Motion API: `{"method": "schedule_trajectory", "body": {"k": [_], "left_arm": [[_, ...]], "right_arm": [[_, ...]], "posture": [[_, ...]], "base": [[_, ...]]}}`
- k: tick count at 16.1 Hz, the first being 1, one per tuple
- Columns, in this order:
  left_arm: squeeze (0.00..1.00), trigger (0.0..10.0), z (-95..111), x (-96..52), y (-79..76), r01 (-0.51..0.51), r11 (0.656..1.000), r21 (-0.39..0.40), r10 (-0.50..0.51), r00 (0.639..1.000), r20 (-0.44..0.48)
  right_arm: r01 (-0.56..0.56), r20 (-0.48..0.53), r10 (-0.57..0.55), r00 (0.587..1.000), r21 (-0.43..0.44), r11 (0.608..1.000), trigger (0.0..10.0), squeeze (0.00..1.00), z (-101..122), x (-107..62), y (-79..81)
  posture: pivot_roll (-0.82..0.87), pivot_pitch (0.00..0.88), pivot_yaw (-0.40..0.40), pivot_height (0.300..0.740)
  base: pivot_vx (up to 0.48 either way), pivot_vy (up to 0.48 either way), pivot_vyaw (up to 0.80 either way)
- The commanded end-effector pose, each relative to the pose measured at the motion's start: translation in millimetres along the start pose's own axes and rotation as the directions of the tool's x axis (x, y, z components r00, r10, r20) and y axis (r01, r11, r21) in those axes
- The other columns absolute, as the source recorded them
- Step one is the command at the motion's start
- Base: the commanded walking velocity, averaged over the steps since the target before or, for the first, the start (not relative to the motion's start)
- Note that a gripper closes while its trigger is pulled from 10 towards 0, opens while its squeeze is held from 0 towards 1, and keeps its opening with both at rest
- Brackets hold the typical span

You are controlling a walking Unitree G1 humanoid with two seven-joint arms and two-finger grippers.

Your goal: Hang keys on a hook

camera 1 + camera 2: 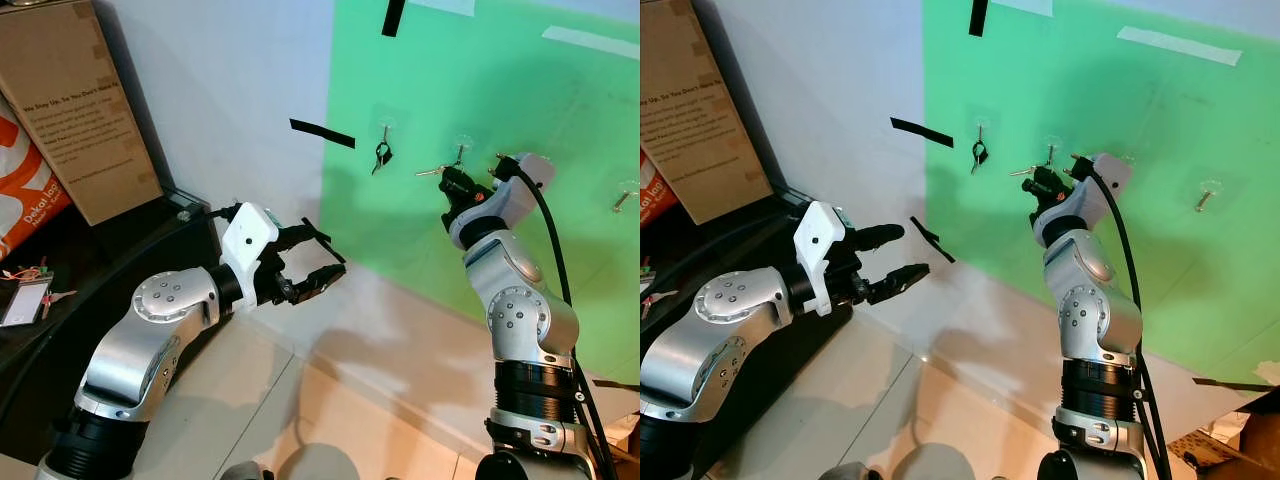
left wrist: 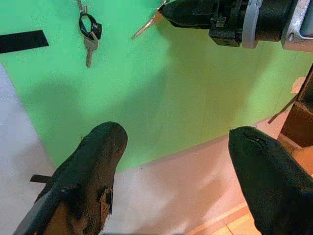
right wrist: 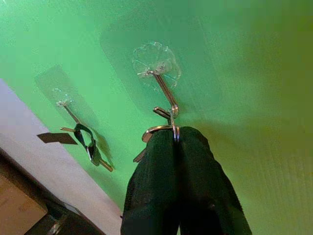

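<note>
Right gripper: fingers pressed together, pinching the ring of the keys right at the middle hook on the green wall.
Keys: the ring touches the hook's end; a blade juts out sideways.
Left gripper: spread wide, holding nothing, hovering well short of the wall.
Neighbouring hook: carries another key set.

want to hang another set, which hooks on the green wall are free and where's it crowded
Free: the far-right clear suction hook, with bare green wall around it. Taken: the left clear hook, carrying a black-ringed key set. Crowded: the middle clear hook, where the right gripper pinches a silver key ring.
</note>
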State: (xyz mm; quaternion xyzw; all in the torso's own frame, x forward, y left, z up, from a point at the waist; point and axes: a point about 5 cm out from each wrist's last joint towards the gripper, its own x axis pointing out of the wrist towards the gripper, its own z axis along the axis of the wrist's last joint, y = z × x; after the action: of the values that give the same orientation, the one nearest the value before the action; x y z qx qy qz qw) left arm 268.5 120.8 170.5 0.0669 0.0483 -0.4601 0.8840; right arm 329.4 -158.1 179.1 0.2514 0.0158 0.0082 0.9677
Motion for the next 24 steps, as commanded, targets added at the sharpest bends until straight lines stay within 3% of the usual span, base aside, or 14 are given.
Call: {"method": "schedule_trajectory", "body": {"k": [1, 5, 10, 16, 17, 22, 24], "left_arm": [[0.00, 10.0, 6, 3.6, -2.0, 0.017, 1.000, 0.023, -0.017, 1.000, 0.012], [0.00, 10.0, 6, 3.5, -1.7, 0.013, 1.000, 0.026, -0.014, 1.000, 0.013], [0.00, 10.0, 12, 7.2, -1.1, -0.003, 0.999, 0.044, 0.001, 0.999, 0.047], [0.00, 10.0, 26, 13.0, -3.4, 0.021, 1.000, 0.024, -0.024, 0.990, 0.139], [0.00, 10.0, 27, 13.1, -3.2, 0.020, 1.000, 0.023, -0.023, 0.990, 0.140], [0.00, 10.0, 26, 13.3, -2.1, 0.013, 1.000, 0.019, -0.015, 0.991, 0.136], [0.00, 10.0, 26, 13.2, -1.9, 0.010, 1.000, 0.018, -0.013, 0.991, 0.136]], "right_arm": [[0.024, -0.017, -0.024, 1.000, -0.003, 1.000, 10.0, 0.00, -2, -3.3, -7.5], [0.013, -0.044, -0.014, 0.999, -0.019, 1.000, 10.0, 0.00, -8, -3.1, -5.8], [0.033, -0.093, -0.026, 0.995, 0.069, 0.997, 10.0, 0.00, -22, 15.0, -11.0], [0.045, -0.068, -0.040, 0.997, 0.071, 0.996, 10.0, 0.00, -15, 24.9, -18.5], [0.049, -0.065, -0.045, 0.997, 0.070, 0.996, 10.0, 1.00, -15, 24.8, -20.2], [0.007, -0.037, -0.010, 0.999, -0.066, 0.998, 10.0, 1.00, -17, 18.7, -21.5], [0.007, -0.032, -0.009, 0.999, -0.070, 0.998, 10.0, 1.00, -18, 14.6, -23.4]], "posture": [[0.01, 0.000, -0.021, 0.740], [0.01, 0.000, -0.023, 0.740], [0.01, 0.000, -0.035, 0.740], [0.01, 0.000, -0.033, 0.740], [0.01, 0.000, -0.032, 0.740], [0.01, 0.000, -0.032, 0.740], [0.01, 0.000, -0.031, 0.740]], "base": [[0.000, 0.000, 0.00], [0.000, 0.000, 0.00], [0.000, 0.000, 0.00], [0.000, 0.000, 0.00], [0.000, 0.000, 0.00], [0.000, 0.000, 0.00], [0.000, 0.000, 0.00]]}}
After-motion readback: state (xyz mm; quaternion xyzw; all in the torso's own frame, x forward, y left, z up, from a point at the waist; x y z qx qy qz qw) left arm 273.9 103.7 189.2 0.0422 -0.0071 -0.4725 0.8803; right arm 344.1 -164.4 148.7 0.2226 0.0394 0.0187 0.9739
